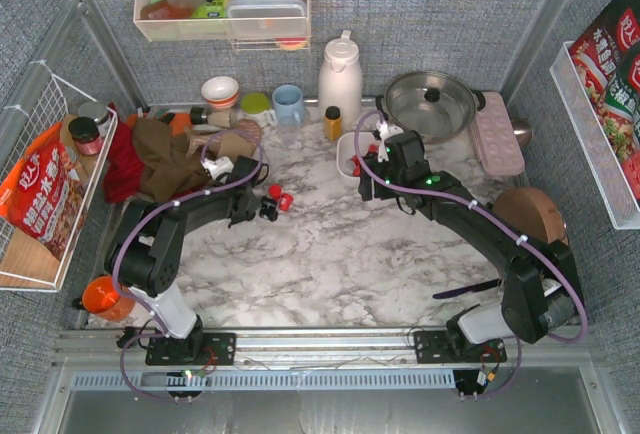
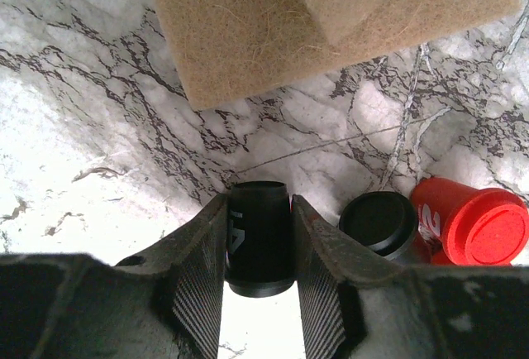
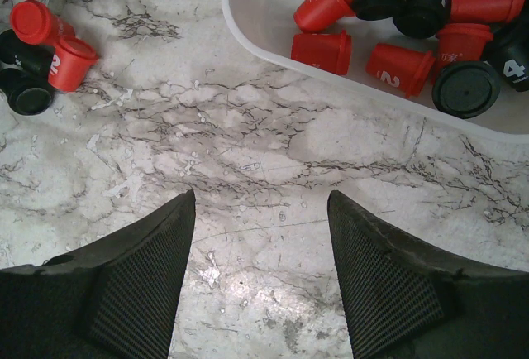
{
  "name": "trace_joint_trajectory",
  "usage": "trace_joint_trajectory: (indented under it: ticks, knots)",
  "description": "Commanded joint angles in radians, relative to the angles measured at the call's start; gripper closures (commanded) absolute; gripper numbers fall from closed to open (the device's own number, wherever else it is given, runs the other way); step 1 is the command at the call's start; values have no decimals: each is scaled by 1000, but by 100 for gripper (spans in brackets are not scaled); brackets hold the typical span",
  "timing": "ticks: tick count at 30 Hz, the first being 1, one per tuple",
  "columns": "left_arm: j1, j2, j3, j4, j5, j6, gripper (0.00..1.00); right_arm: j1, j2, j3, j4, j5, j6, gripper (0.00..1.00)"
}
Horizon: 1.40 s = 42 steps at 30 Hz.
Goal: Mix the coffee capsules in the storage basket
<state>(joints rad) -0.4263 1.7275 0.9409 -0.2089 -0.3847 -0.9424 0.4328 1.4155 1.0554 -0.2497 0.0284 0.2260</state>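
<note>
The left tool [image 2: 259, 208] grips a black capsule [image 2: 258, 247] lying on the surface [image 2: 99, 127], other strays [image 2: 471, 227] beside it. The right tool [image 3: 260, 210] hangs open near the storage basket [image 3: 240, 20], where most coffee capsules [image 3: 397, 20] lie. By the look of it, strays must be gathered before mixing finishes.

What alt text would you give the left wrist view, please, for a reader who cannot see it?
The left gripper holds a black coffee capsule between its fingers on the marble table. To the right sit another black capsule and a red capsule, side by side; a tan fibrous mat fills the top of the view.
</note>
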Motion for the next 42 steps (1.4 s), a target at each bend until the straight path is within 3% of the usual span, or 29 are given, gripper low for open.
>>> trace_joint_trajectory:
  ticks: [1, 6, 15, 22, 30, 37, 42]
  knots:
    - [1, 1, -4, -15, 50, 14, 58, 1, 3, 7, 16, 4, -1, 31]
    - [0, -64, -18, 28, 79, 64, 60, 2, 4, 11, 7, 4, -2, 31]
    - [-49, -315, -137, 331, 201, 323, 61, 10, -28, 11, 26, -121, 2, 31]
    - [-198, -488, -296, 667, 379, 632, 62, 15, -63, -20, 141, -338, -23, 30]
    - [-337, -646, -552, 1061, 577, 978, 62, 16, -84, 61, 0, -353, 44, 31]
    - [-417, -626, -561, 1111, 593, 1126, 62, 58, -100, 70, 5, -494, 141, 33]
    - [-462, -582, -532, 1111, 554, 1190, 64, 123, -89, 71, 2, -494, 157, 34]
